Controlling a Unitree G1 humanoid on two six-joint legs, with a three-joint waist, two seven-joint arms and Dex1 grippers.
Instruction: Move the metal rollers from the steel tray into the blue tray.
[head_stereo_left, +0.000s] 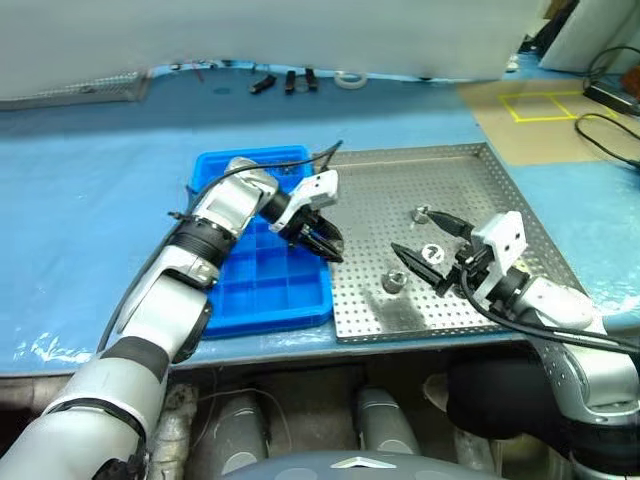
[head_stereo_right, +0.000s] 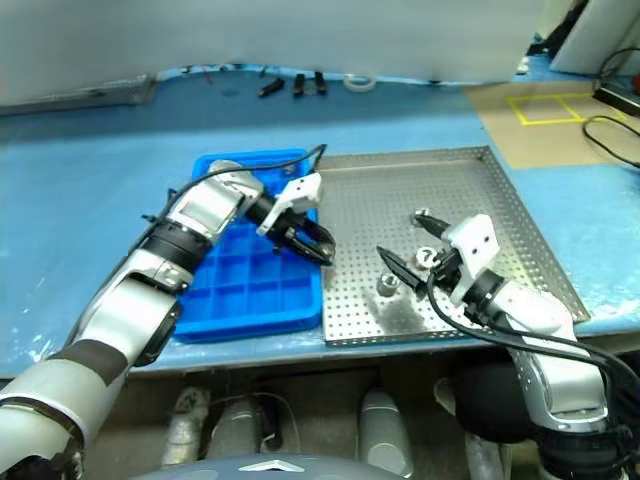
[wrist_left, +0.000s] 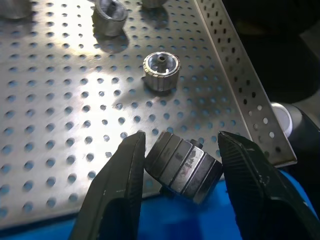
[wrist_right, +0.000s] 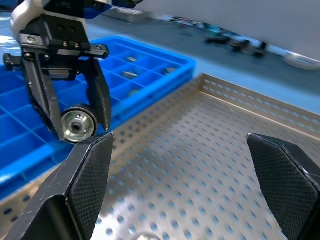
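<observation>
Left wrist view: left gripper (wrist_left: 177, 167) clamps a roller (wrist_left: 184, 166) over the steel tray's (wrist_left: 60, 100) edge, bound for the blue tray (head_stereo_left: 255, 290); right gripper (head_stereo_left: 425, 245) gapes wide.

blue tray (head_stereo_left: 262, 300) left of steel tray (head_stereo_left: 470, 190) (touching, seemingly) | metal rollers (head_stereo_left: 395, 281) on latter

Loose metal rollers (head_stereo_left: 394, 282) dot steel tray (head_stereo_left: 470, 190) centre.

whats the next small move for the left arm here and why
Probably carry the left gripper a bit further over the blue tray and lower it: it is shut on a metal roller at the seam with the steel tray, not yet over a compartment.
</observation>
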